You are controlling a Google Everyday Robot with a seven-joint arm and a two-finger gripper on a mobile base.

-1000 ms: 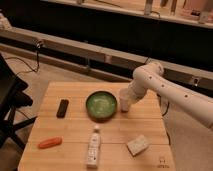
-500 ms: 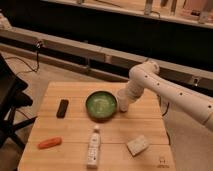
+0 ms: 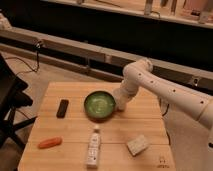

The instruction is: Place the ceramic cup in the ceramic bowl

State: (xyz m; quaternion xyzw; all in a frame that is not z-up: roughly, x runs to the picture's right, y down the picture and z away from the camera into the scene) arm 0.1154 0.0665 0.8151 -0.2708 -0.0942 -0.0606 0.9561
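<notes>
The green ceramic bowl [image 3: 99,105] sits in the middle of the wooden table [image 3: 145,117]. My white arm reaches in from the right, and my gripper [image 3: 120,103] hangs low right at the bowl's right rim. A white shape at the gripper's end may be the ceramic cup, but I cannot tell it apart from the white gripper. No cup stands elsewhere on the table.
A black flat object [image 3: 62,108] lies left of the bowl. An orange object [image 3: 50,142] lies at the front left. A white labelled bottle [image 3: 93,147] lies in front of the bowl, and a pale block [image 3: 137,145] at front right. A dark chair [image 3: 10,102] stands left of the table.
My gripper has moved a little to the left, closer to the bowl's right rim. The bowl has shifted slightly left. The other things have not moved.
</notes>
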